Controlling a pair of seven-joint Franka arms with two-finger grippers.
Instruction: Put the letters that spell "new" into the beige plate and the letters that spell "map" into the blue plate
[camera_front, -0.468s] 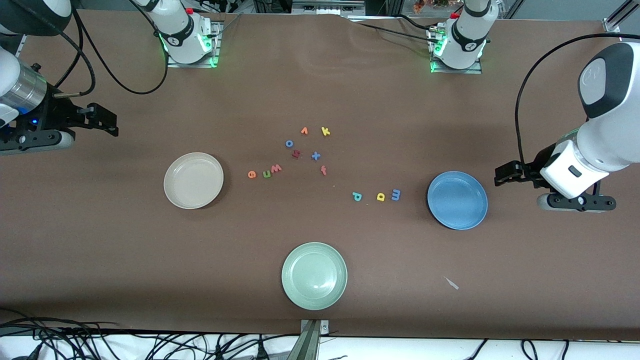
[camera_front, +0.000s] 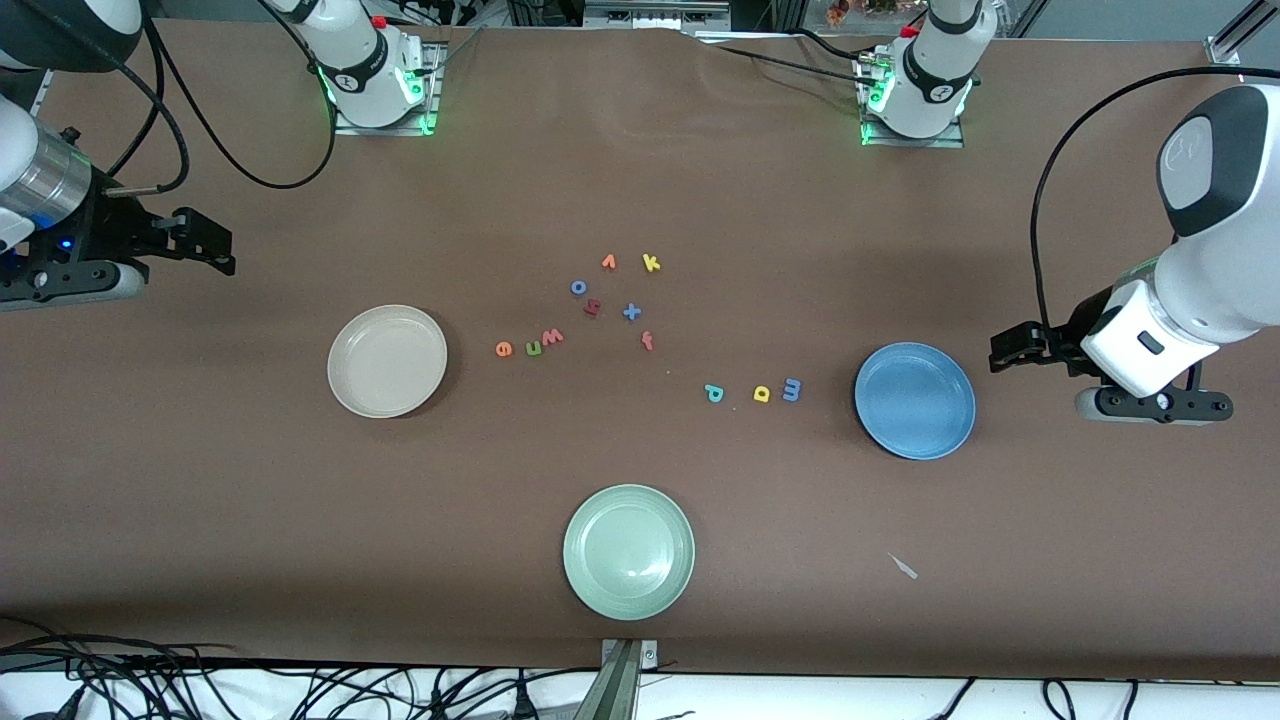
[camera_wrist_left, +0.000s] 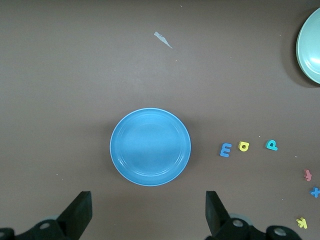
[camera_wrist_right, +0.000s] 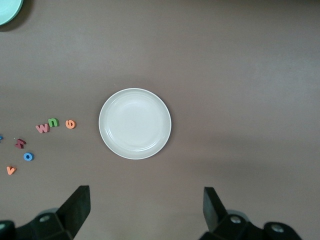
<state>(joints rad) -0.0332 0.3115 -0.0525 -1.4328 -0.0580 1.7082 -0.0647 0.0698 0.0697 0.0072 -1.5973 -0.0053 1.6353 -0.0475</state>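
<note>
The orange e (camera_front: 503, 348), green n (camera_front: 533, 347) and pinkish w (camera_front: 551, 337) lie in a row beside the beige plate (camera_front: 387, 360). Teal p (camera_front: 713, 393), yellow a (camera_front: 761, 393) and blue m (camera_front: 791, 389) lie beside the blue plate (camera_front: 915, 400). Both plates hold nothing. My left gripper (camera_front: 1005, 350) hangs open at its end of the table, by the blue plate (camera_wrist_left: 150, 146), its fingers (camera_wrist_left: 212, 205) wide apart. My right gripper (camera_front: 215, 243) hangs open at the other end, by the beige plate (camera_wrist_right: 135, 123), with nothing between its fingers (camera_wrist_right: 80, 200).
A pale green plate (camera_front: 628, 551) sits near the front camera. Spare letters cluster mid-table: blue o (camera_front: 578, 287), orange v (camera_front: 608, 262), yellow k (camera_front: 650, 262), blue x (camera_front: 631, 311), orange-red f (camera_front: 647, 341). A white scrap (camera_front: 903, 566) lies nearer the camera than the blue plate.
My right gripper has shifted very slightly. The letters, the plates and the left arm have not moved.
</note>
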